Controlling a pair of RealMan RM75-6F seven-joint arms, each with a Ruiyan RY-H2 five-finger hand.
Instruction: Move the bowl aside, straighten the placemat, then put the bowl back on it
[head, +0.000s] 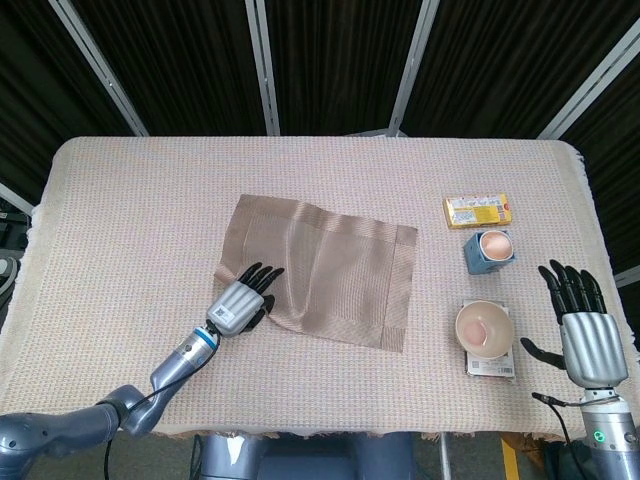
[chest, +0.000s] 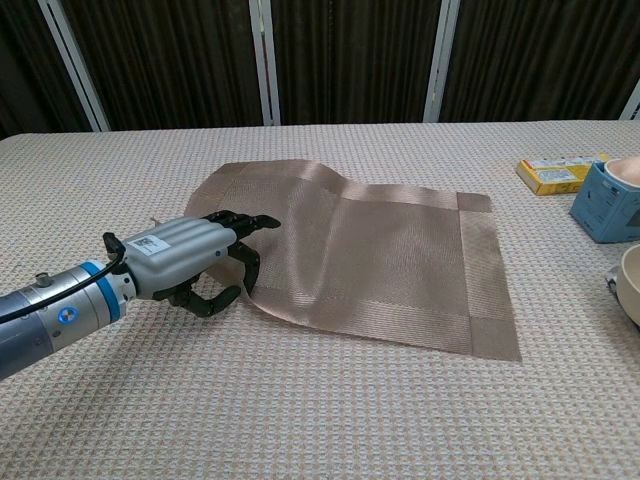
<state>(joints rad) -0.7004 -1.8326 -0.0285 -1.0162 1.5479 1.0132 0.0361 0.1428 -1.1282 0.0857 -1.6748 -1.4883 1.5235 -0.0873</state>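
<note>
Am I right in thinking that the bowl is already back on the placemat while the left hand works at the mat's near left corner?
Not quite: the bowl is not on the placemat. The head view shows it well off to the right, resting on a flat grey object, near the right hand. The rest holds: the left hand is at the mat's near left corner.
</note>
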